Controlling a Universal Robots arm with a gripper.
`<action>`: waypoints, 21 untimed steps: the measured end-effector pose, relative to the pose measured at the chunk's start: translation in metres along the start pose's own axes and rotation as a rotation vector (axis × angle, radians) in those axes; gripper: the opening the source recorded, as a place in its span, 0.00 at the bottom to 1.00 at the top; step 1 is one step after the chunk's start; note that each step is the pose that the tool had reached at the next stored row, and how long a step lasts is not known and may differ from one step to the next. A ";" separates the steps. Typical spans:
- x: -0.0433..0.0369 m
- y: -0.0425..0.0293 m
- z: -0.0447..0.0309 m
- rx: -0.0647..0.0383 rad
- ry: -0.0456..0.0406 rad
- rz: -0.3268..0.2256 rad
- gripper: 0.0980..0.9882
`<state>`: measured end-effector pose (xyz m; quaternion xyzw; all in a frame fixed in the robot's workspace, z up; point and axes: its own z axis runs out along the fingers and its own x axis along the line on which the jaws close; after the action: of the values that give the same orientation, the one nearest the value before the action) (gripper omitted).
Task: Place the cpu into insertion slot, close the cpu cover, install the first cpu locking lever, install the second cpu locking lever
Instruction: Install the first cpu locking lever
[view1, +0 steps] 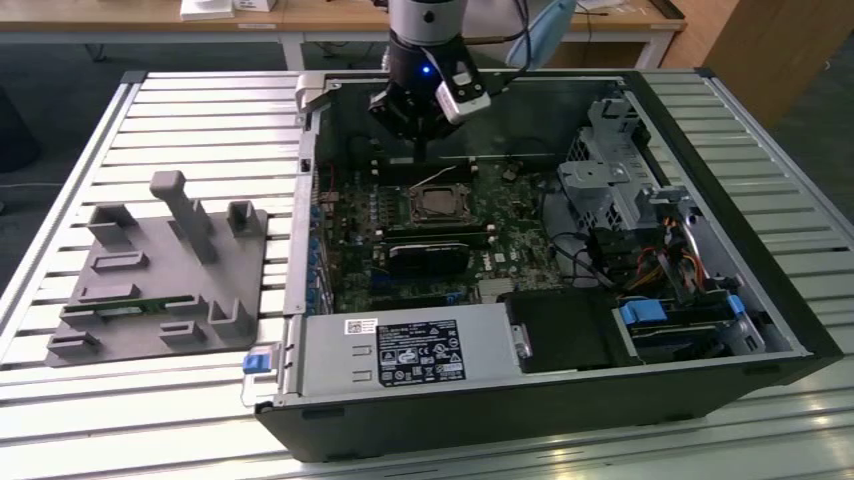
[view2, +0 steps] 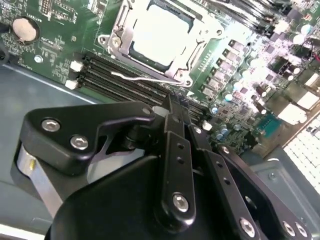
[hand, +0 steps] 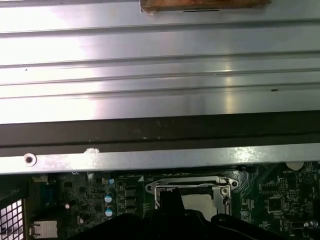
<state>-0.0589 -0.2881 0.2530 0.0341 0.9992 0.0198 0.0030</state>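
The cpu (view2: 160, 30) shows its silver-grey top inside the insertion slot (view1: 437, 206) on the green board. The cpu cover (view2: 172, 71), a silver frame, lies flat around the chip. A thin wire locking lever (view2: 145, 78) sticks out free along the slot's edge beside the memory slots. My gripper (view2: 173, 105) hangs just above the board on that side of the slot, its black fingers shut together with nothing between them. In the exterior view the gripper (view1: 422, 155) stands over the far edge of the slot. The cover's frame (hand: 187, 187) also appears in the first wrist view.
The board lies in an open computer case (view1: 747, 300) with tall walls. Black memory slots (view2: 125, 82) run beside the socket, and a black block (view1: 434, 255) sits nearer the front. A drive cage (view1: 614, 180) is on the exterior view's right, a grey fixture (view1: 160, 280) on its left.
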 end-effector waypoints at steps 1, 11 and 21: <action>0.0000 -0.0002 0.0002 -0.016 0.0012 0.000 0.01; -0.0001 -0.0014 0.0054 -0.057 -0.0122 -0.055 0.01; -0.0018 -0.0024 0.0135 -0.057 -0.0155 -0.066 0.01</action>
<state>-0.0572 -0.2900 0.2394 0.0014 0.9988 0.0481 0.0124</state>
